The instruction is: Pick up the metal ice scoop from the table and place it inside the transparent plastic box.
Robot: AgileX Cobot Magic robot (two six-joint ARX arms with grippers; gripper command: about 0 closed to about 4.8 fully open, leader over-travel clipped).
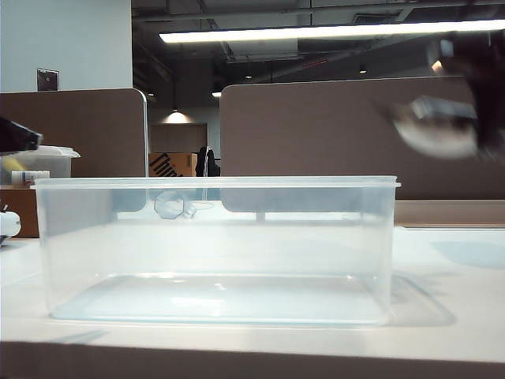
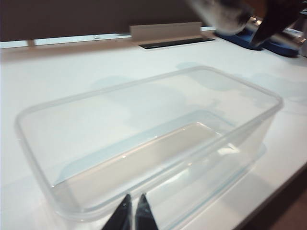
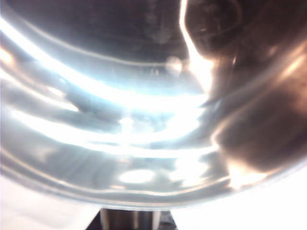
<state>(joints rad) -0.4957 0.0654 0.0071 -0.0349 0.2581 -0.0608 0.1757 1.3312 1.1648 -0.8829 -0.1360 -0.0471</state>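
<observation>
Filling the foreground, the big clear, faintly frosted rectangular plastic box [image 1: 213, 245] is sitting empty on the flat white table [image 1: 450, 260], its long side facing me so the open top is easy to reach from above.

Up at two o'clock from the box, the large shiny silver metal ice scoop [image 1: 438, 130] is hanging in the air, blurred, well clear of the rim. It is being carried high, I would judge, so it can pass over the wall before going down inside. The right gripper [image 1: 473, 118] is holding it, jaws drawn nearly together on it; its wrist camera is showing only the gleaming trough [image 3: 129, 110].

At nine o'clock the left gripper [image 2: 133, 215] is hovering just beside the box's near wall, fingertips pressed together, holding nothing, seemingly keeping out of the way.
</observation>
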